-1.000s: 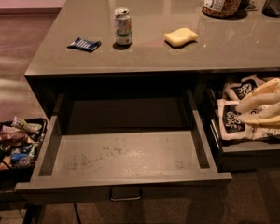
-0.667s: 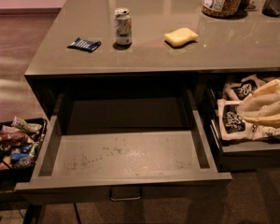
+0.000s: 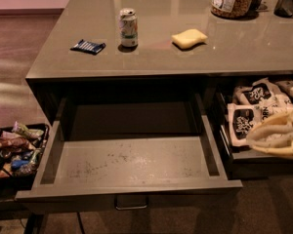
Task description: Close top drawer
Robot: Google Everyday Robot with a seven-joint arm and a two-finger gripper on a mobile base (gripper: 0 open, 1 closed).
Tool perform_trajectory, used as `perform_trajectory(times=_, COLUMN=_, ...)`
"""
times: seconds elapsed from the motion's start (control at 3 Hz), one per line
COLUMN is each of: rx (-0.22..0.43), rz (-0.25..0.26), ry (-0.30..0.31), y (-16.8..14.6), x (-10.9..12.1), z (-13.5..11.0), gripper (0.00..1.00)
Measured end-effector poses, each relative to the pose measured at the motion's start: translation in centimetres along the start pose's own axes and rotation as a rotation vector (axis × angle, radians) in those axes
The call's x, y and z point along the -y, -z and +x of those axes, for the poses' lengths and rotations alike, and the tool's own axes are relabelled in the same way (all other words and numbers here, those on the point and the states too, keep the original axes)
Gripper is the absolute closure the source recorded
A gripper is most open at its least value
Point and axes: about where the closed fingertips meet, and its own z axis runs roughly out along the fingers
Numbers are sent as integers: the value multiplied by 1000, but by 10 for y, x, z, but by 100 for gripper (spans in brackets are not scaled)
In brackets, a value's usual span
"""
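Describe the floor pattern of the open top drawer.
Grey, speckled with dark scuffs, in the camera view: top drawer. The gripper sits at the right edge.

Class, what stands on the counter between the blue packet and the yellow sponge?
The drink can, in the camera view. The gripper hangs right of the top drawer, over popcorn bags.

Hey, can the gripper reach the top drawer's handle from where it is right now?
Probably yes. The gripper hangs at the right over the popcorn-bag drawer, while the handle on the open top drawer is bare, with nothing in front of it.
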Motion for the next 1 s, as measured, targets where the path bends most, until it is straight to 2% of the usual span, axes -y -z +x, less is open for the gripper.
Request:
perform_trajectory(times=0.33, rx=10, rz=28, ry=38, y=-16, x=-20, z=11, gripper=100)
perform_trajectory(times=0.67, rx=-1, rz=127, ry=84, y=-31, x=-43, z=13, gripper=100)
perform_trajectory(times=1.0, rx=-19, rz=263, ry=100, y=-46, x=-58, z=18, gripper=100)
